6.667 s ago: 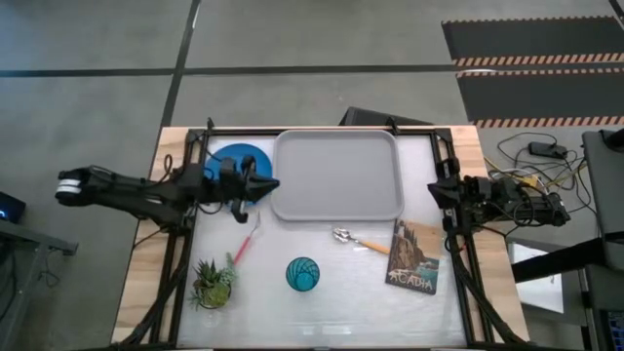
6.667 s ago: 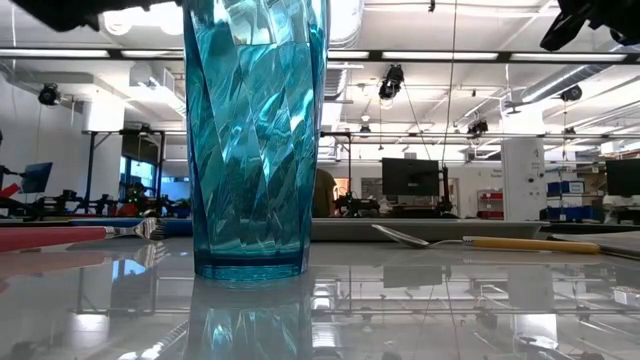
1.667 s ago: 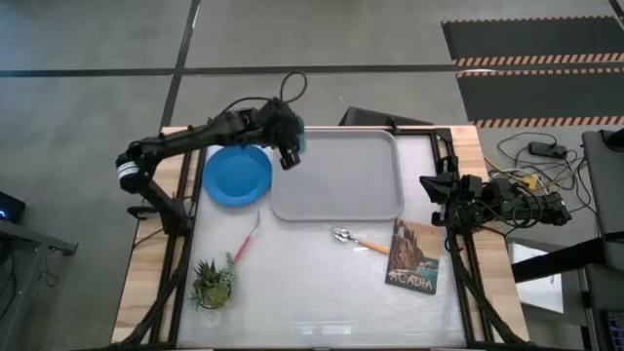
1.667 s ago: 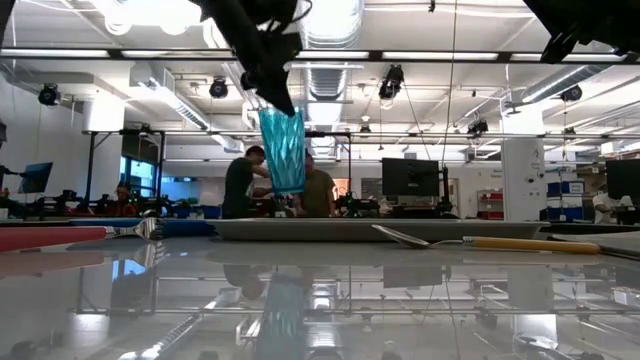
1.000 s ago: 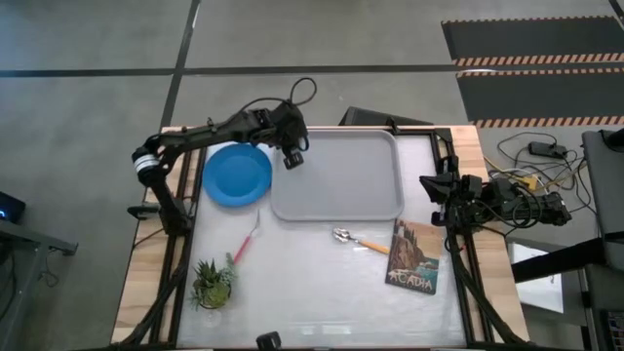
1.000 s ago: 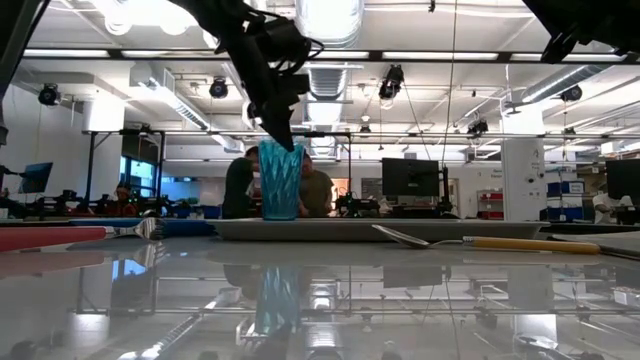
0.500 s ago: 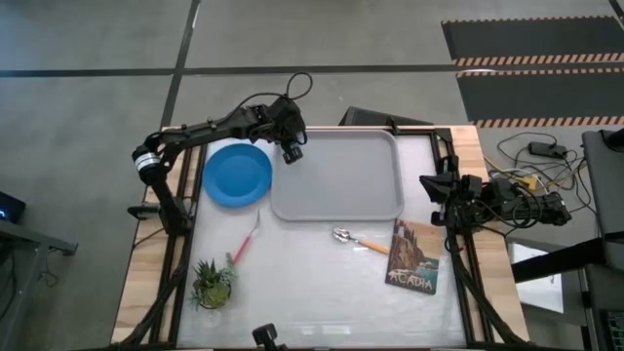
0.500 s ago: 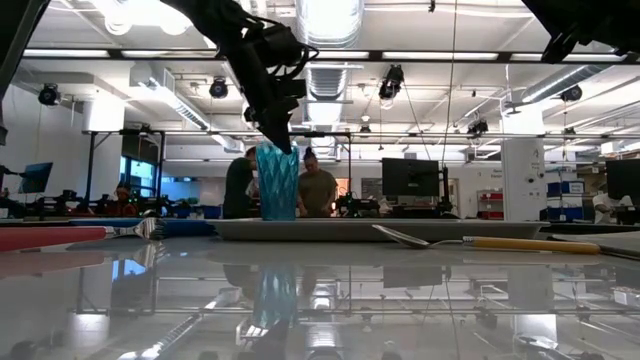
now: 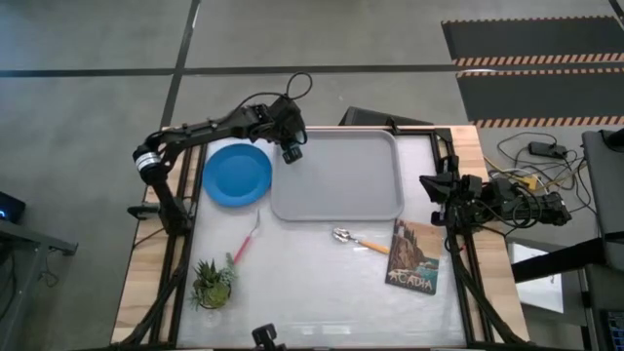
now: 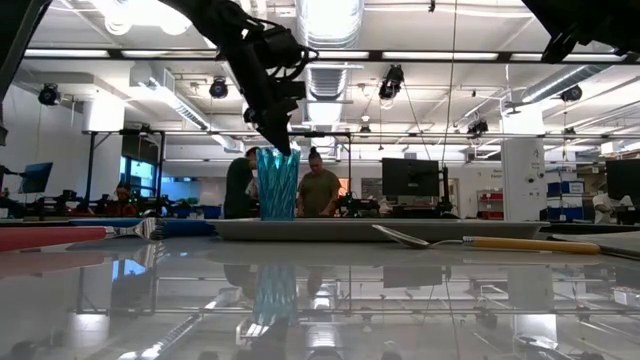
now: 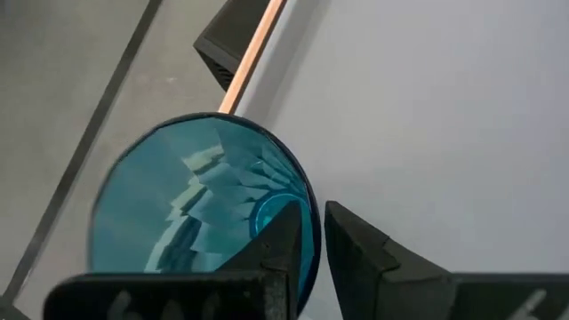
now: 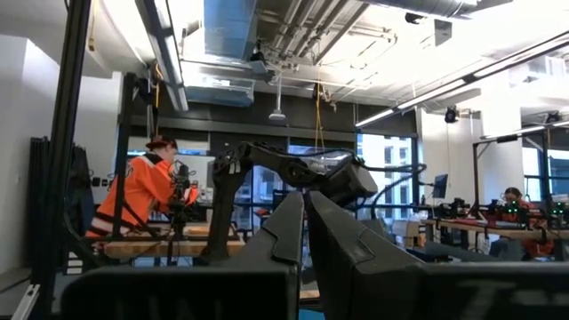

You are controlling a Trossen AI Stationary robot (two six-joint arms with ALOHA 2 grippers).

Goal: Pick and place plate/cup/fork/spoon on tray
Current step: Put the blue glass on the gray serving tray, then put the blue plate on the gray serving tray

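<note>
The teal cup point(image 10: 277, 185) stands upright on the grey tray point(image 9: 341, 185), in its far left corner. My left gripper point(image 9: 290, 148) is above it, pointing down, opening at its rim, and hides most of it in the high view. The blue plate point(image 9: 237, 175) lies on the table left of the tray. The pink-handled fork point(image 9: 244, 242) lies near the plate. The orange-handled spoon point(image 9: 359, 242) lies just in front of the tray. My right gripper point(image 9: 439, 190) is shut and empty, held above the table's right edge. My left gripper is letting go of the cup's rim point(image 11: 313, 213), with one finger point(image 11: 283, 233) inside the cup and the other point(image 11: 356, 253) outside its wall. The fingers come from above, pointing down. The cup stands upright with its base on the tray.
A small potted plant point(image 9: 213, 283) stands at the near left. A dark picture book point(image 9: 413, 255) lies at the right, beside the spoon. The tray's floor to the right of the cup is bare. People stand in the room beyond the table.
My left gripper has moved down and toward the table's far edge, and is now letting go of the cup's rim. The cup has gone from the table to stand upright on the tray's far left corner.
</note>
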